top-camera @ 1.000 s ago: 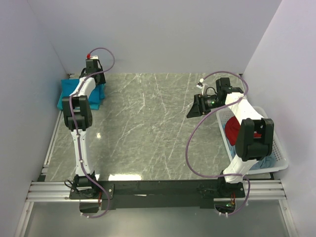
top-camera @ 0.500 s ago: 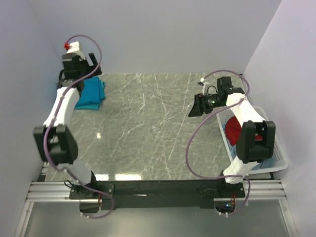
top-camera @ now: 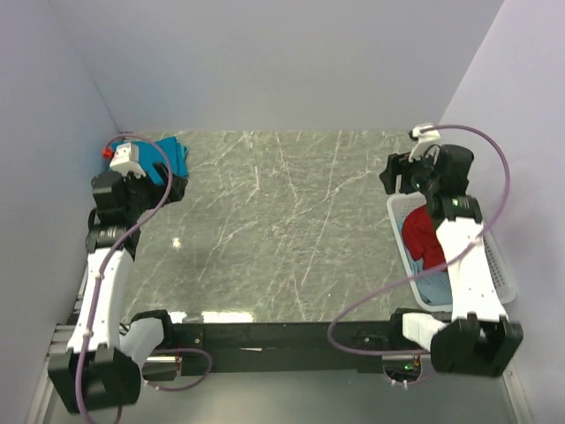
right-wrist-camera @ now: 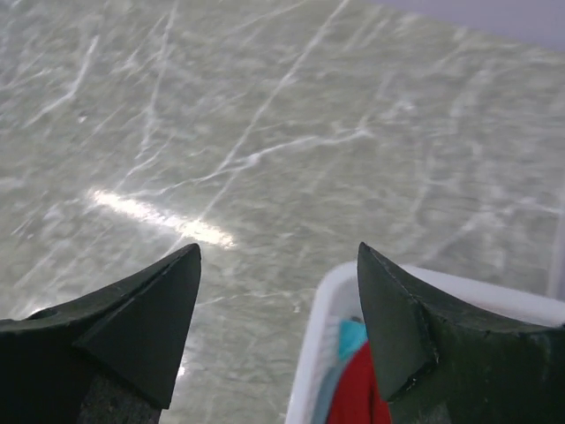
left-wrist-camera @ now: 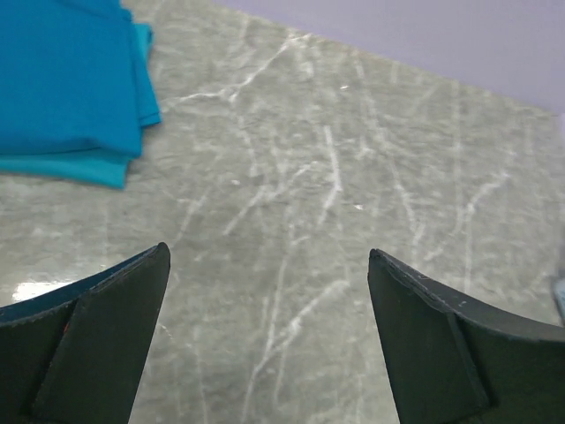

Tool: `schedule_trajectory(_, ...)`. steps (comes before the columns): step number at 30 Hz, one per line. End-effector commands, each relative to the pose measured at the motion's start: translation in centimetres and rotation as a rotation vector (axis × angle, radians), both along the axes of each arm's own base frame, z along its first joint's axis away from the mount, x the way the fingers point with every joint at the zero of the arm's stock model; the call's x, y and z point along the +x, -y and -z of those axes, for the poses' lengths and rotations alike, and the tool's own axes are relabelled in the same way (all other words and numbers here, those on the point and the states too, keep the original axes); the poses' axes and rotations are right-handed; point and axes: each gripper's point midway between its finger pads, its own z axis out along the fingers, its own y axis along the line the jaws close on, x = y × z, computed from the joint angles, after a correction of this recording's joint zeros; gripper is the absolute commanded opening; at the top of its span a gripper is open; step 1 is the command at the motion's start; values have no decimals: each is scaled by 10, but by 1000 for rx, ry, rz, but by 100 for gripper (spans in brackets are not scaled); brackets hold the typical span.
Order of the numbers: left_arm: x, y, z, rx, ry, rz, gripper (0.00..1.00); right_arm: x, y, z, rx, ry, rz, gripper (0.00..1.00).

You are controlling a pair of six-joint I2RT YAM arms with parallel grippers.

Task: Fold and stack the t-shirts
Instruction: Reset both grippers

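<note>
A: What colour are the t-shirts (left-wrist-camera: 62,79)?
B: Bright teal-blue, plain, without any pattern. The lowest layer looks a little lighter.
A: And the table (top-camera: 282,221)?
B: Grey-green like marble, with thin white veins crossing it.
A: The basket (right-wrist-camera: 477,293)?
B: White. Inside I see a red cloth (top-camera: 420,237) and a bit of teal-blue cloth (right-wrist-camera: 350,340).
A: The arms (top-camera: 468,265)?
B: White with black joints, and purple cables (top-camera: 478,131). The gripper fingers (left-wrist-camera: 97,344) are black. The walls (top-camera: 282,62) are pale lilac.
</note>
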Motion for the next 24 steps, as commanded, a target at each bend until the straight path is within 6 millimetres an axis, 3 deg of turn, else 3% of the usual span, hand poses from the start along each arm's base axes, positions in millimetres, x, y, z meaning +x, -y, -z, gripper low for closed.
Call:
schedule_trajectory(1,-14,19,-24,-33,104,84,99,-5,32,-28,-25,152,230,79)
schedule_trajectory(2,-18,18,-23,-27,107,76,99,-14,39,-41,-22,206,283,79)
schedule_trajectory(3,-21,18,-21,-22,105,71,99,-19,47,-41,-23,214,341,82)
schedule_trajectory(4,-23,18,-21,-18,113,70,99,-24,50,-32,-7,202,375,82)
schedule_trajectory(6,-29,25,-14,-2,123,79,99,-37,60,-35,17,231,462,85)
schedule_trajectory(7,-33,27,-16,11,135,82,100,-42,62,-25,16,218,480,85)
schedule_trajectory(9,-36,33,-6,43,123,98,99,-52,66,-28,15,243,508,85)
schedule_trajectory(10,-38,34,-5,51,121,97,99,-56,69,-20,11,236,528,86)
schedule_trajectory(14,-48,40,15,87,85,108,99,-71,73,-27,56,296,586,86)
schedule_trajectory(24,-53,49,6,98,119,129,100,-84,80,-26,60,339,633,86)
